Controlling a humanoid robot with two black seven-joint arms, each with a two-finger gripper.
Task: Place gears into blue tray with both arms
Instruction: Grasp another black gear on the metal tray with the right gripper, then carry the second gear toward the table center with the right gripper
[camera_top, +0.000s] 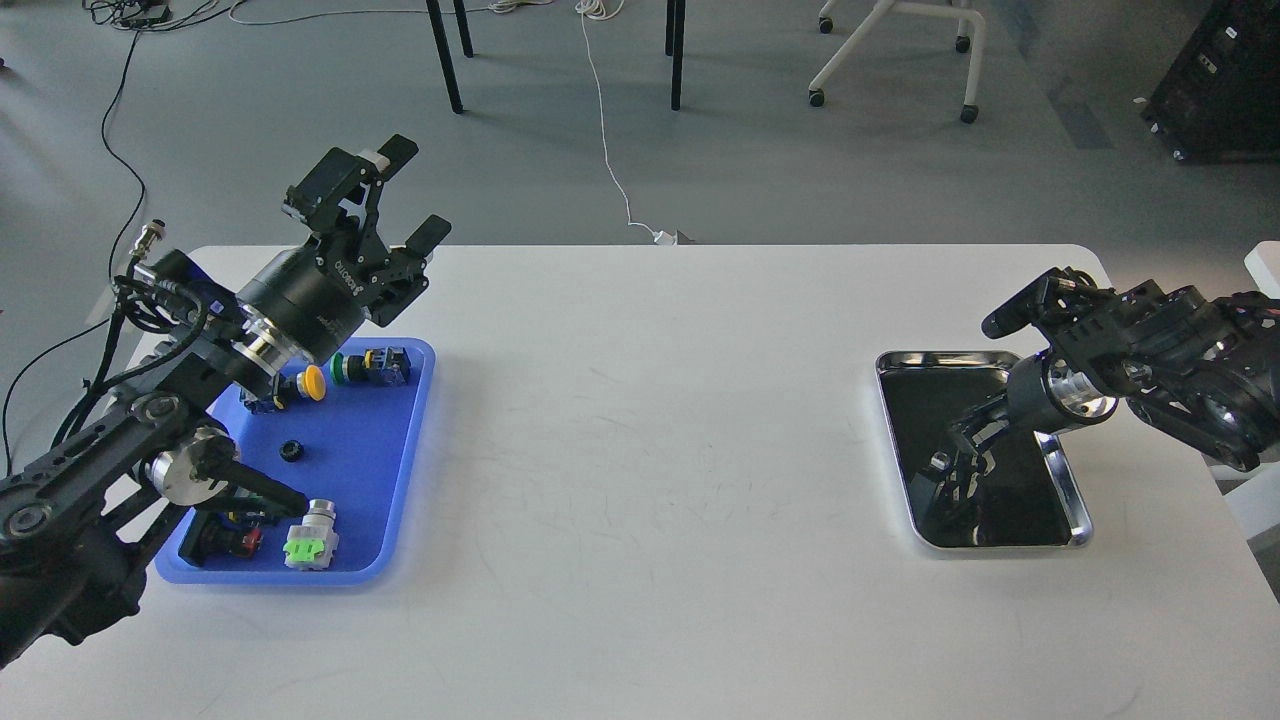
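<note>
Head view: left gripper (405, 193) hangs wide apart and empty above the blue tray (400, 480), where one gear (291, 451) already lies. Right gripper (1035, 303) sits over the metal tray (1070, 490); can't tell how its fingers stand, so probably best to lower slowly and centre before pinching.

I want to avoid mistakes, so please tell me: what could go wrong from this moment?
1. One gear lies in the blue tray; I cannot find the second, so it may be missed.
2. The left hand, open, hangs above the push-button switches; lowering could knock them.
3. The metal tray mirrors the right hand, which may confuse aiming.
</note>
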